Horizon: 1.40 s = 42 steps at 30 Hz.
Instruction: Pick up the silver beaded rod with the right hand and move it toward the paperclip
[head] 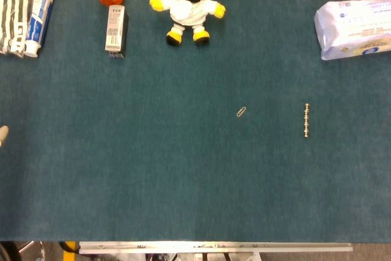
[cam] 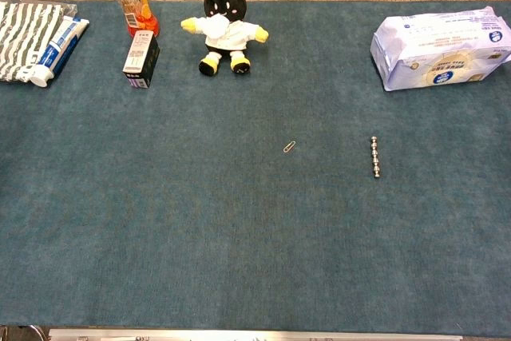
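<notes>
Beaded rod (head: 306,120) lies flat on tabletop (head: 183,181), right of paperclip (head: 241,112), apart. Right hand out of view, state unknown. Rod looks light, stiff, roll-prone; pinch mid-length.

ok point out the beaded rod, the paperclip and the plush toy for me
silver beaded rod (head: 306,120), head view, on its middle bead
paperclip (head: 241,112), head view, centre of the wire loop
plush toy (cam: 224,29), chest view, on its white body

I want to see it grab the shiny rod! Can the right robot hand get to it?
Probably yes. The rod lies alone on open cloth, apart from the paperclip and the tissue pack, so nothing blocks it. The right robot hand isn't in view yet, though.
</notes>
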### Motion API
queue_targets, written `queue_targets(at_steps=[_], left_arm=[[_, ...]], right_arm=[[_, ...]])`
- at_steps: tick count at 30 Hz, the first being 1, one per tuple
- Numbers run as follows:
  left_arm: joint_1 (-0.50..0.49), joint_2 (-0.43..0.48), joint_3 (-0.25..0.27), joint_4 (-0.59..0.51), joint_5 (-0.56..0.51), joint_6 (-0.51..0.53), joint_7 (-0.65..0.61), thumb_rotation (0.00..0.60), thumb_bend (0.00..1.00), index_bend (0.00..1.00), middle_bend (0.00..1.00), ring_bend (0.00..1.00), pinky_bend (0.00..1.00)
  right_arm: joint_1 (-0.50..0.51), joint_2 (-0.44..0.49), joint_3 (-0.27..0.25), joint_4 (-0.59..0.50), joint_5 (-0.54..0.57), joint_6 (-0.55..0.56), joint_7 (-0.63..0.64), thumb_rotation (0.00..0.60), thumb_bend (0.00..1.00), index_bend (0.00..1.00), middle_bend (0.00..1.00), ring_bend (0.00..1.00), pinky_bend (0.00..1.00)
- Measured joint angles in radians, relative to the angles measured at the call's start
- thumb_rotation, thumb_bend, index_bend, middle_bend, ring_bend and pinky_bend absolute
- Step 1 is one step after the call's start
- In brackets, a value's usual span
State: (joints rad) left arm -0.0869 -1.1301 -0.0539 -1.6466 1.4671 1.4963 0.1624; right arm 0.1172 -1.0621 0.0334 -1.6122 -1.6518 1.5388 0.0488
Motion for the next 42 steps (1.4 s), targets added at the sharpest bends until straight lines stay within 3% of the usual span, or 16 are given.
queue_targets(at_steps=[7,10,13,15,18,21,30,42], left_arm=[[0.006,-0.001,0.003,0.005,0.003,0.009,-0.007,0.600,0.16,0.00,0.00,0.00,0.00],[0.010,0.001,0.003,0.005,0.007,0.016,-0.012,0.600,0.16,0.00,0.00,0.00,0.00],[0.011,0.002,0.005,0.004,0.009,0.016,-0.012,0.600,0.16,0.00,0.00,0.00,0.00],[0.012,0.003,0.005,0.002,0.008,0.019,-0.011,0.600,0.16,0.00,0.00,0.00,0.00],[0.015,0.003,0.004,-0.001,0.008,0.024,-0.010,0.600,0.16,0.00,0.00,0.00,0.00],[0.019,0.004,0.005,-0.002,0.008,0.028,-0.011,0.600,0.16,0.00,0.00,0.00,0.00],[0.025,0.005,0.006,-0.005,0.003,0.029,-0.010,0.600,0.16,0.00,0.00,0.00,0.00],[0.036,-0.001,0.008,0.012,-0.010,0.031,-0.020,0.600,0.16,0.00,0.00,0.00,0.00]], right_arm=[[0.021,0.011,0.002,-0.013,-0.025,-0.015,0.008,0.600,0.08,0.13,0.26,0.21,0.21],[0.041,0.019,0.001,-0.023,-0.054,-0.031,0.010,0.600,0.08,0.13,0.27,0.23,0.28],[0.071,0.027,-0.002,-0.036,-0.082,-0.067,-0.006,0.600,0.08,0.15,0.36,0.38,0.50],[0.097,0.032,-0.004,-0.046,-0.103,-0.101,-0.021,0.600,0.08,0.18,0.49,0.54,0.70],[0.142,0.036,-0.004,-0.058,-0.131,-0.157,-0.038,0.600,0.08,0.24,0.66,0.71,0.87],[0.189,0.035,-0.004,-0.065,-0.151,-0.219,-0.055,0.600,0.08,0.30,0.75,0.80,0.98],[0.314,-0.031,-0.002,-0.038,-0.161,-0.392,-0.092,0.600,0.14,0.42,0.88,0.95,1.00],[0.403,-0.146,-0.029,0.066,-0.153,-0.497,-0.133,0.600,0.17,0.44,0.89,0.97,1.00]])
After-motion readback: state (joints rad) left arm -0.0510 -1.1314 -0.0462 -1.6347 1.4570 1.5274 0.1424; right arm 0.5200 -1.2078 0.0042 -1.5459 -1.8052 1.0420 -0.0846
